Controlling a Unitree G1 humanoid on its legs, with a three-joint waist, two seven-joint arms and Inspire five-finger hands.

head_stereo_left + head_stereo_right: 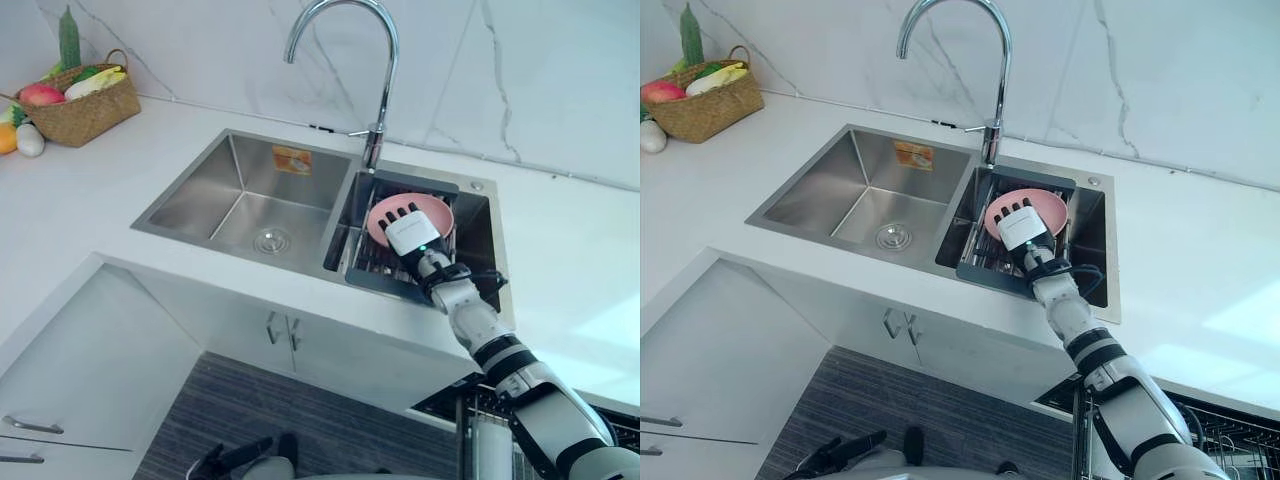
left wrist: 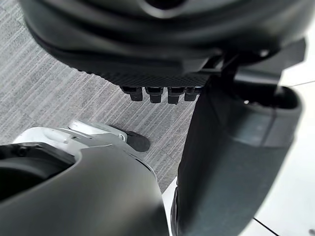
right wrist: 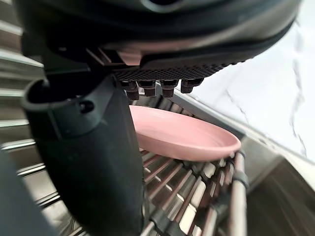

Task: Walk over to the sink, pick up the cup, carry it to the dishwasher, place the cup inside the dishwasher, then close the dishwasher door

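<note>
Pick-up step: I'm holding the right hand (image 1: 408,232), fingers straight and gripping nothing, over a pink dish (image 1: 443,213) just in front of the faucet (image 1: 384,100). I see no cup. Next I'm probably lowering and curling round its rim. The left hand (image 2: 147,44) is hanging relaxed.

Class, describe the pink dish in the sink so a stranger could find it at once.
Find the steel double sink in the white counter. In its right basin, by the tall tap, a wire rack holds the pink dish: the only pink thing there, under the right hand.
</note>
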